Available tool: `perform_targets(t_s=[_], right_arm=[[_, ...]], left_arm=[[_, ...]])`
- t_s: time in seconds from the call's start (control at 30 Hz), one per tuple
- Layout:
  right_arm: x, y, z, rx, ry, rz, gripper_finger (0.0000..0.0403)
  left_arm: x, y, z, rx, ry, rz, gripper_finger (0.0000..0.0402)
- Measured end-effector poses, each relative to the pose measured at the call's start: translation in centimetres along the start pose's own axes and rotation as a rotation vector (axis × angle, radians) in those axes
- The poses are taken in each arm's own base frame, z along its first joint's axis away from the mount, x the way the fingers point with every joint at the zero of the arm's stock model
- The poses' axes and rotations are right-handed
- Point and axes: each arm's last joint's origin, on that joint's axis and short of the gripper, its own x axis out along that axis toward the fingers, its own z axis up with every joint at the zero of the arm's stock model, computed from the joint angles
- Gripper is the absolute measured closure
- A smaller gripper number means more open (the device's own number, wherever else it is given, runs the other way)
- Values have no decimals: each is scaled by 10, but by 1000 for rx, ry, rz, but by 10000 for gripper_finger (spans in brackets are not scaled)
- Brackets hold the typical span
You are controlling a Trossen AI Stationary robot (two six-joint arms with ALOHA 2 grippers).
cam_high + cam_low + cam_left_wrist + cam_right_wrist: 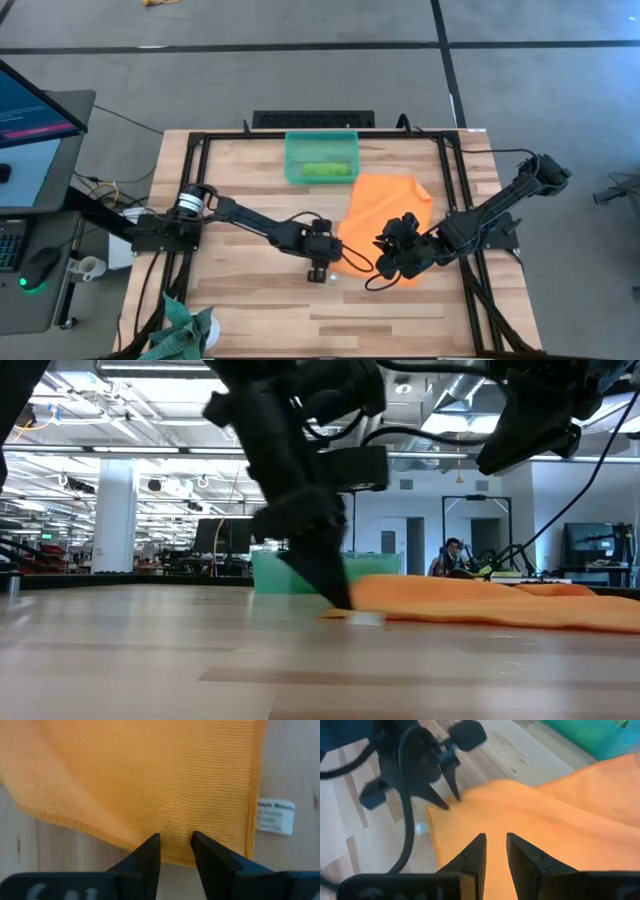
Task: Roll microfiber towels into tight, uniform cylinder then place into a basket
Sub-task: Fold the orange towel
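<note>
The orange towel (385, 210) lies spread flat on the table, with a white label (275, 817) at its near left corner. The lime green towel (325, 170) lies rolled inside the teal basket (321, 140) at the far middle of the table. My left gripper (320, 262) points down at the orange towel's near left corner and is closing on its edge. My right gripper (495, 851) hovers over the towel's near edge, to the right of the left one. Its fingers are a narrow gap apart and hold nothing. My left gripper is closing on the orange towel's near edge (175, 837) with its two fingers, close to the corner with the white label. The fingers come from above, pointing down (335, 585). The towel lies slack and flat on the table; one layer or several, I cannot tell.
A darker teal-green cloth (185, 335) lies crumpled at the table's near left corner. A black frame (200, 140) runs round the table top. A monitor and desk gear (30, 120) stand off the left side. Bare wood (250, 310) lies near of the grippers.
</note>
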Motion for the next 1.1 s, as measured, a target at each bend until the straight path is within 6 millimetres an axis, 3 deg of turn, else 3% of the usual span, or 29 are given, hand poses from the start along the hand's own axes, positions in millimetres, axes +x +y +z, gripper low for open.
perform_targets(t_s=[0.37,0.53,0.73,0.97,1.1], right_arm=[[0,0,0,0,1,0,305],[0,0,0,0,0,1,305],[0,0,0,1,0,1,305],[0,0,0,0,0,1,305],[0,0,0,-1,0,1,305]], left_arm=[[-33,-22,-37,-68,366,92,310],[-36,-33,-39,30,355,152,320],[-37,-38,-30,27,303,120,331],[-42,-46,-37,76,357,147,335],[-56,-57,-37,124,312,206,336]])
